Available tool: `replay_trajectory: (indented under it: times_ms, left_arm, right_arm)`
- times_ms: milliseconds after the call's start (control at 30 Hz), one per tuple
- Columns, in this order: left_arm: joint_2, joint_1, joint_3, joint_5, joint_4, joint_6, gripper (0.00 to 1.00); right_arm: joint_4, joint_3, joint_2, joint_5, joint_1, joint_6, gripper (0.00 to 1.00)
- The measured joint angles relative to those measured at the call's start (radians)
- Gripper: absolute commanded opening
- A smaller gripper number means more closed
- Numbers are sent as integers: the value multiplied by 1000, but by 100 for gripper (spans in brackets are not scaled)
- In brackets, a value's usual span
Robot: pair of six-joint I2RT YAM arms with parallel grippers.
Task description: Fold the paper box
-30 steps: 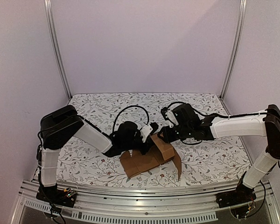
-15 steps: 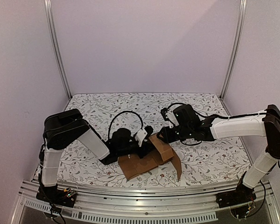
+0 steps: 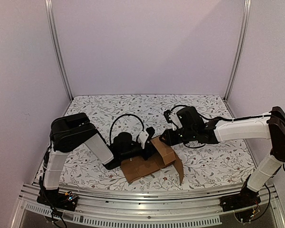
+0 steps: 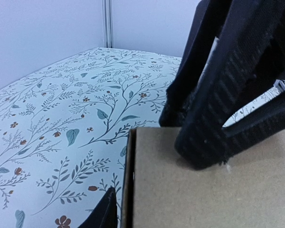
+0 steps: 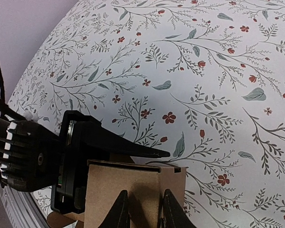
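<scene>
Floral cloth [image 3: 109,107], pale walls [image 3: 147,42], metal at the edges.
There's the white cloth spread flat, leafy sprigs and small red flowers right across it; a left post [image 3: 57,47] and a right post [image 3: 238,47] climb the back corners, and a rail [image 3: 147,194] runs along the near edge.

Plain brown paper box [image 3: 141,167], cut from a single cardboard sheet and only partly folded. Lying a little nearer than the centre, stretched left to right. Left part flat (or very nearly so), right part raised into a tilted panel with a sharp crease along its upper edge. One narrow flap standing at the right end, reaching toward the near side.
</scene>
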Motion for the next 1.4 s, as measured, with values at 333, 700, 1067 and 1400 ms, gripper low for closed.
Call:
replay_trajectory:
  times_ms: [333, 700, 1067, 1400]
  left_arm:
    - [37, -1, 29, -1, 24, -22, 5]
    - [37, -1, 31, -10, 23, -24, 0]
    - [36, -3, 29, -38, 24, -14, 29]
    - [-17, -4, -51, -65, 25, 6, 35]
  right_arm:
    - [10, -5, 0, -5, 0, 5, 22]
    - [18, -5, 3, -21, -2, 12, 22]
    - [19, -9, 3, -24, -2, 20, 24]
    - [18, -9, 2, -24, -2, 22, 24]
